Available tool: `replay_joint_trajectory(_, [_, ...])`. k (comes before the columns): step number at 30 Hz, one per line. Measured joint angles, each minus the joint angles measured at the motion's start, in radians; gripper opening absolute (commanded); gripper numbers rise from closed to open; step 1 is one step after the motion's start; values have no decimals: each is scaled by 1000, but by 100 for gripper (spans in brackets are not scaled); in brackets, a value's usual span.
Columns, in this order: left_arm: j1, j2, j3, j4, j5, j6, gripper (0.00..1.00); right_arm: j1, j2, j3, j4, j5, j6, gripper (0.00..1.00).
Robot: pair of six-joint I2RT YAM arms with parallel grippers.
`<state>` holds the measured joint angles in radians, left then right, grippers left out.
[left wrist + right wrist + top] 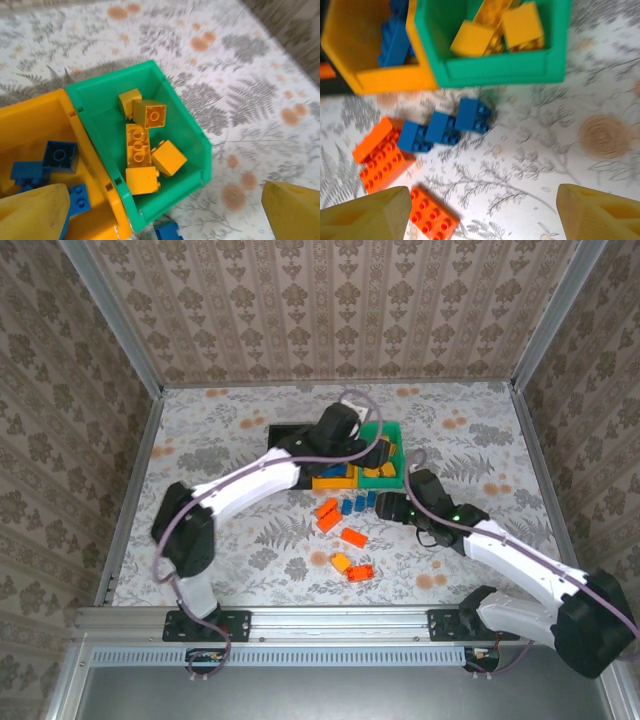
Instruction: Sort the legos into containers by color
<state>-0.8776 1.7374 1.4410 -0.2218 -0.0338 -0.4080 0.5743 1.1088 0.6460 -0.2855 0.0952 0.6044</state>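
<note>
Nearest the arm bases, a yellow-orange brick and a red-orange brick are noted loose on the tabletop, just beside each other. A single red-orange brick lies beyond them.

The right gripper is held above the tabletop, fingers apart, nothing between them. Ahead of it, three loose blue bricks are lined up touching, with stacked red-orange bricks just beside.

Further on, the yellow-orange bin holds binned blue bricks. The green bin, touching it, holds yellow-orange bricks. The left gripper is held over the green bin, fingers wide apart, empty.

The black bin is partly hidden by the left arm; its contents cannot be told.
</note>
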Motion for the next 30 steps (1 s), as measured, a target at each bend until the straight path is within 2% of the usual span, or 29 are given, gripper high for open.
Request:
replay_joint_trajectory(6, [-47, -315, -354, 93, -59, -53, 100, 122, 202, 87, 7, -31, -71, 76])
replay_joint_trajectory(12, [-75, -565, -622, 49, -129, -123, 100, 204, 385, 176, -5, -40, -165, 77])
replay_joint_trajectory(17, [-79, -747, -736, 9, -182, -178, 100, 225, 476, 213, -32, -48, -230, 76])
replay_joint_trajectory(22, [-78, -848, -806, -38, -227, -219, 100, 238, 537, 254, -61, -45, -269, 73])
replay_joint_trajectory(30, [-59, -916, -841, -87, -256, -237, 100, 274, 600, 297, -125, 24, -291, 56])
